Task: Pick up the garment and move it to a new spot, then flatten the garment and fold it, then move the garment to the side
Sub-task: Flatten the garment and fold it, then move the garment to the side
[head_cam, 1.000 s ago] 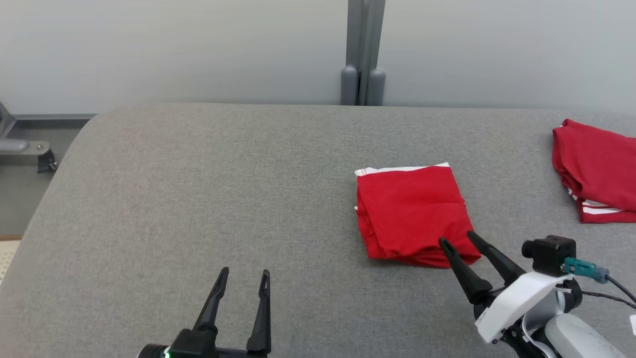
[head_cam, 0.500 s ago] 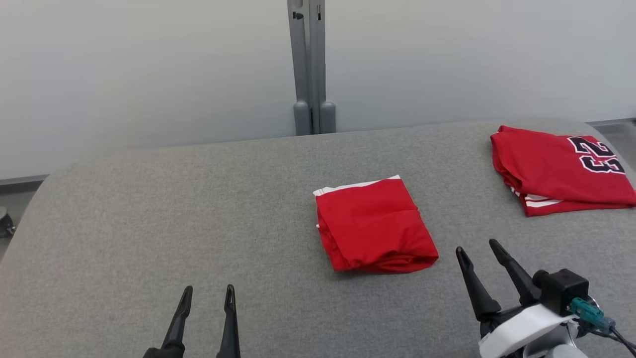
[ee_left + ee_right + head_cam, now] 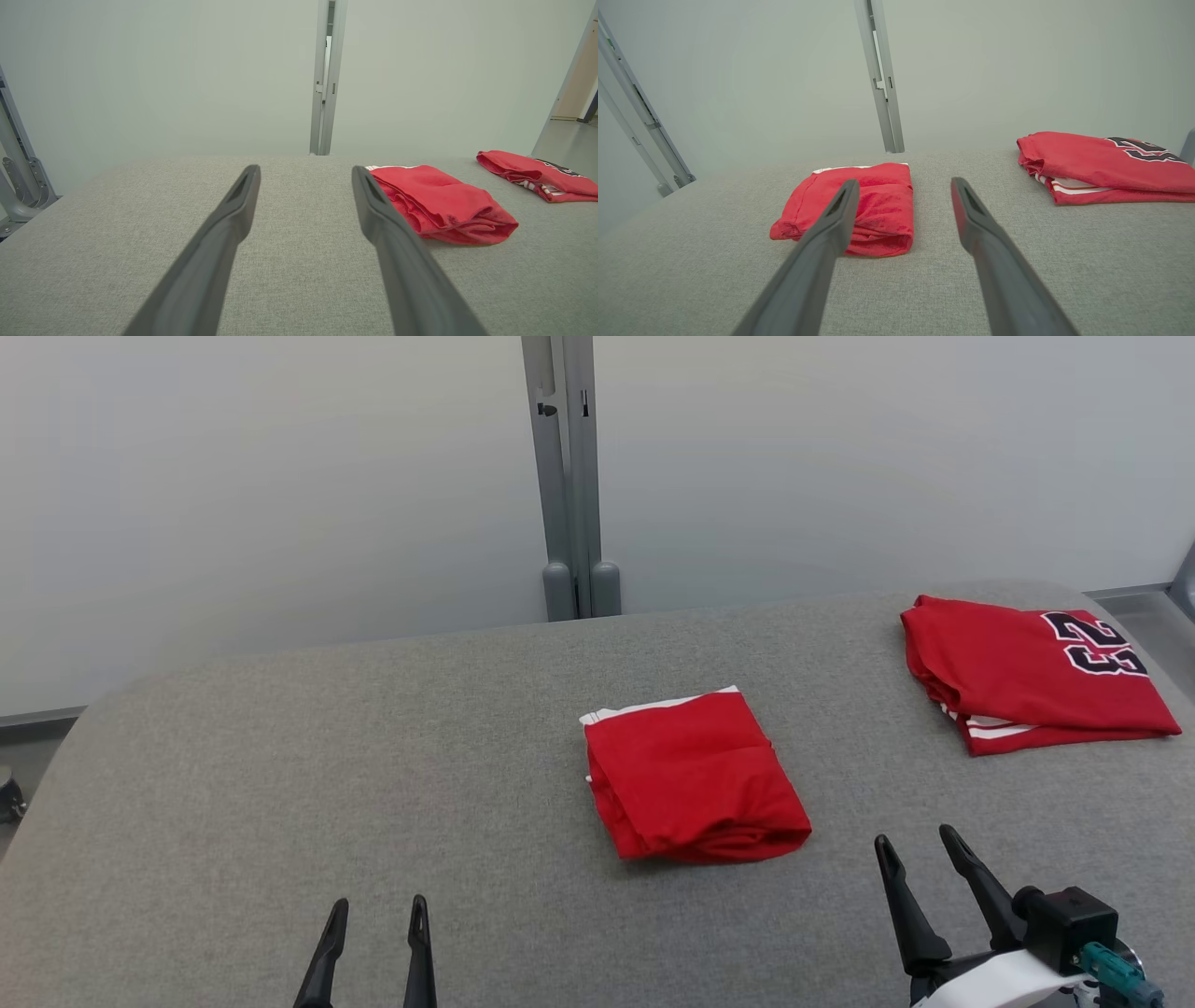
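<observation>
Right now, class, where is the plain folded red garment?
In the head view the plain folded red garment lies on the grey table, ahead-left of the right hand, with the numbered jersey farther right.

Folded garment (image 3: 695, 784) showing plain red with a white band along one edge, second jersey (image 3: 1018, 672) showing red with white stripes and dark numerals, bench (image 3: 280, 784) appearing heathered grey, left end effector (image 3: 378, 905) and right end effector (image 3: 915, 835) showing black fingers

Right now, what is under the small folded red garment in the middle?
The small folded red garment lies on the grey fabric-covered table. Anything between or beneath its layers is covered.
</observation>
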Controlling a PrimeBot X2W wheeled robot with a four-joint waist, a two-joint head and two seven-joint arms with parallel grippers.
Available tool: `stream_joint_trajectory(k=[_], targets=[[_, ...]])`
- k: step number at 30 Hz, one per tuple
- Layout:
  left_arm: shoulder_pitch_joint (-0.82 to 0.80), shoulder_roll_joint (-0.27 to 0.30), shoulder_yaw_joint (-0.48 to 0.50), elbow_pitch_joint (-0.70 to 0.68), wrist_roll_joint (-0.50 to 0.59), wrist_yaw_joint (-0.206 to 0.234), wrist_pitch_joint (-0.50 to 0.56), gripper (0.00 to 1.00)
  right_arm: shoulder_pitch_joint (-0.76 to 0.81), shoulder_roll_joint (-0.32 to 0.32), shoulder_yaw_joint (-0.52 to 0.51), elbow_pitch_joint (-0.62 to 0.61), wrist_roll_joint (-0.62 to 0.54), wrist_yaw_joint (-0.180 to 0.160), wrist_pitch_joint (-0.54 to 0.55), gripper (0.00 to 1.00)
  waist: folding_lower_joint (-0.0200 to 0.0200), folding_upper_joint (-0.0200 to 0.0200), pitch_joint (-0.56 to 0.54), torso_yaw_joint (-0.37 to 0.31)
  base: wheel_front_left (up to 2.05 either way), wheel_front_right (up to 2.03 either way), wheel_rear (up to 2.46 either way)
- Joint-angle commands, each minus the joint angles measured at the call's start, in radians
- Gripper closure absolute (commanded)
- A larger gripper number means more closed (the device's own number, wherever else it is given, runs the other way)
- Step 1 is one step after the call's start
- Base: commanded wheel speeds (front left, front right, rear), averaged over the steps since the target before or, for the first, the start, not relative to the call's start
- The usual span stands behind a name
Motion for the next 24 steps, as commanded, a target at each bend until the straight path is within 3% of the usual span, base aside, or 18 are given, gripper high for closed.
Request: stream_joint_trajectory(k=[1, 24], targets=[[0.015, 0.001, 0.005, 0.001, 0.003, 0.005, -0.003, 0.00, 0.009, 0.002, -0.002, -0.006, -0.009, 0.000, -0.002, 0.00, 0.0000, 0.0000, 0.000, -0.001, 0.00, 0.00, 0.00], [0.012, 0.001, 0.016, 0.012, 0.002, 0.013, -0.003, 0.00, -0.005, -0.006, 0.033, 0.006, 0.000, 0.000, -0.002, 0.00, 0.0000, 0.0000, 0.000, 0.004, 0.00, 0.00, 0.00]])
